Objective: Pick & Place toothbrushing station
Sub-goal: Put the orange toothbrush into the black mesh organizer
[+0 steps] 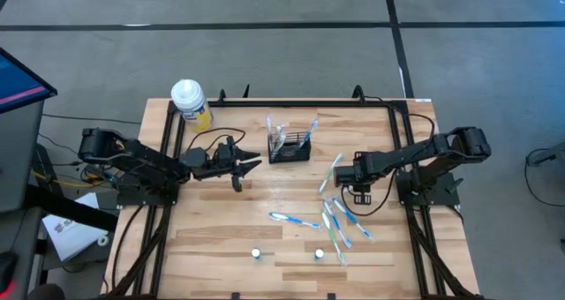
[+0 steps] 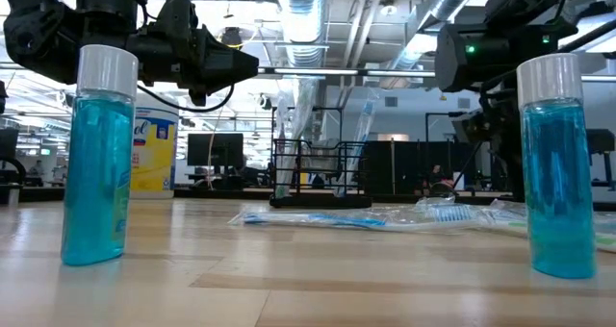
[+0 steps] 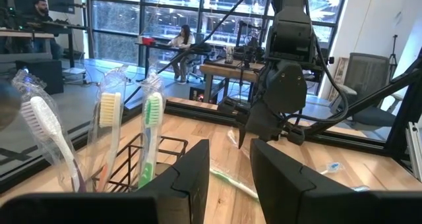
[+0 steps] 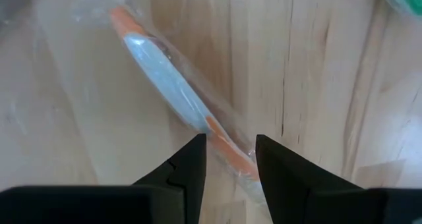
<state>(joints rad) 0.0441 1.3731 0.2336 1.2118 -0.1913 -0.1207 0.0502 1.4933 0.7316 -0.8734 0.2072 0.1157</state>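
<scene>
The toothbrushing station (image 1: 290, 147) is a small black wire-mesh holder at the far middle of the wooden table. Three wrapped toothbrushes (image 3: 109, 128) stand upright in it. My left gripper (image 1: 250, 166) hangs level just left of the station, pointing at it. It is open, with nothing between its fingers (image 3: 191, 168). My right gripper (image 1: 340, 175) points down over a wrapped orange-and-white toothbrush (image 4: 165, 72) that lies flat on the table right of the station. It is open, with one finger on either side of the handle, and I see no touch.
A yellow bottle with a white cap (image 1: 191, 102) stands at the far left corner. Two small blue bottles (image 1: 256, 254) (image 1: 319, 254) stand near the front edge. Several loose wrapped toothbrushes (image 1: 335, 225) lie right of centre, and a blue one (image 1: 291, 219) lies mid-table.
</scene>
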